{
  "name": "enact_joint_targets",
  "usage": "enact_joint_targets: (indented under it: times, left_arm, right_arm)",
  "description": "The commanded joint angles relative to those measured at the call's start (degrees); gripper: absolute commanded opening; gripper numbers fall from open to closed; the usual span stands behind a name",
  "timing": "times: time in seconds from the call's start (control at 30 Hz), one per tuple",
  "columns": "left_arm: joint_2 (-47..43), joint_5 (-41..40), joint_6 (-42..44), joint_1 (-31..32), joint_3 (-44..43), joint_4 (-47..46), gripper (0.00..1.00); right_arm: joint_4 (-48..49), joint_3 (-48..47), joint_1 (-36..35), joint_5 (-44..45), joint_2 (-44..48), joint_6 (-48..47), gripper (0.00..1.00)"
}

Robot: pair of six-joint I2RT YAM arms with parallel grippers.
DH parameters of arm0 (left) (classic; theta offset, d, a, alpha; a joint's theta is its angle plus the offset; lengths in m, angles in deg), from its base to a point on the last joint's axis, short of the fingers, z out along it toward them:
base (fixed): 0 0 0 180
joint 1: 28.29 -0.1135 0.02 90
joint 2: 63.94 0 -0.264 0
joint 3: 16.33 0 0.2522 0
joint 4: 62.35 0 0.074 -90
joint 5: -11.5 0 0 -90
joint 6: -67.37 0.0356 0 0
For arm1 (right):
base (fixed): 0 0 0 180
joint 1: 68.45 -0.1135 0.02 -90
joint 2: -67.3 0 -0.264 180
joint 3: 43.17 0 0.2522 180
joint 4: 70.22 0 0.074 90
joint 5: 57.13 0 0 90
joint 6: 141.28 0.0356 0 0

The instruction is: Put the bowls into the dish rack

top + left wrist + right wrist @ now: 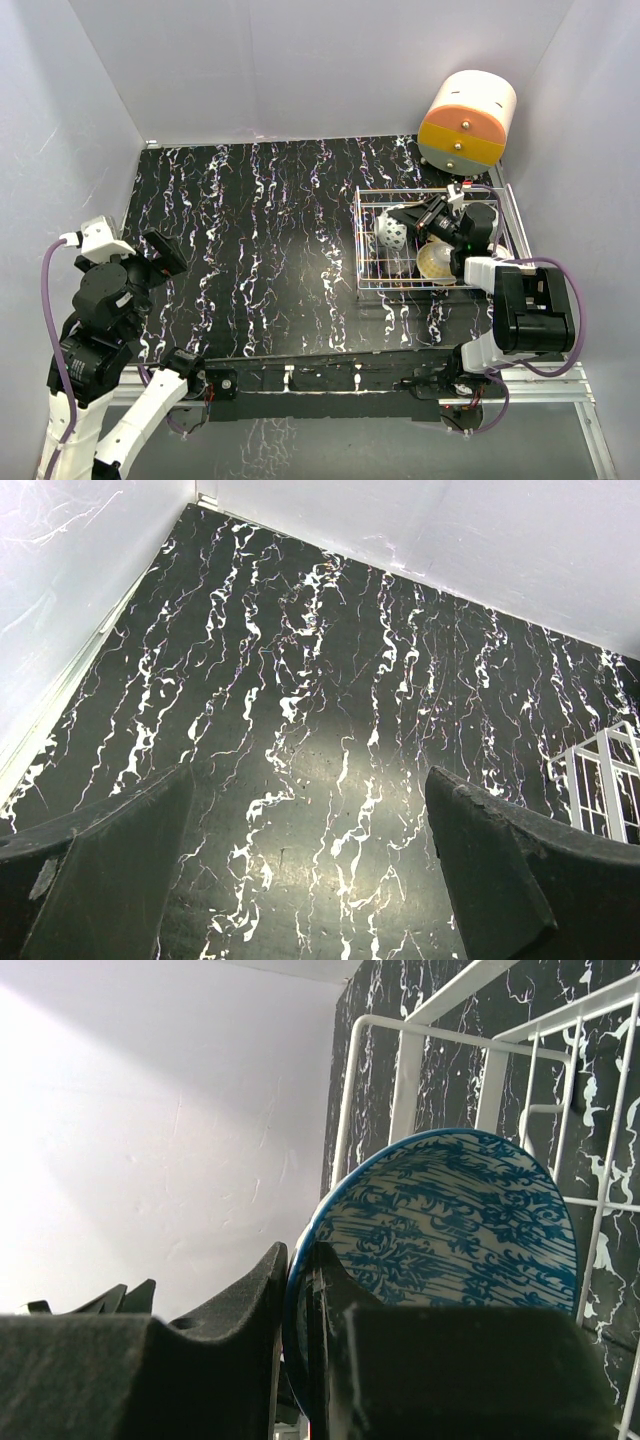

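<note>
1. Placement step: the right gripper [297, 1265] is down inside the dish rack [405, 1070], with a blue-patterned bowl [450, 1225] standing on edge among the wires.
2. Next call, I'd say: settle it between the bars, release, lift clear.
3. The claw is nearly closed, pinching the bowl's rim.
4. The left gripper [308, 790] hangs wide open and empty above the table [300, 660].

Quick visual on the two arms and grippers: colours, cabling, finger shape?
The left arm and right arm: white shells, black joint blocks, a looping mauve cable on each. The left gripper and right gripper: two matte black wedge-shaped fingers. No markings legible.
</note>
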Motion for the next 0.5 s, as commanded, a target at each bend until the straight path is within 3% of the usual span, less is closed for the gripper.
enact_joint_targets:
  times: [0.0,0.37,0.47]
  left_arm:
    - [0.83,-0.39,0.07,0.26,-0.04,-1.35,0.97]
    - [0.58,-0.71,-0.01,0.24,0.21,-1.28,0.97]
    - [0.27,-1.02,0.00,0.26,0.07,-0.88,0.97]
  right_arm:
    - [-3.30,-3.69,-0.23,0.14,-0.02,-3.81,0.13]
    - [-4.50,-7.22,-4.11,-0.13,-2.52,-3.98,0.13]
    - [-1.07,-6.68,-5.79,0.04,-3.35,-1.21,0.13]
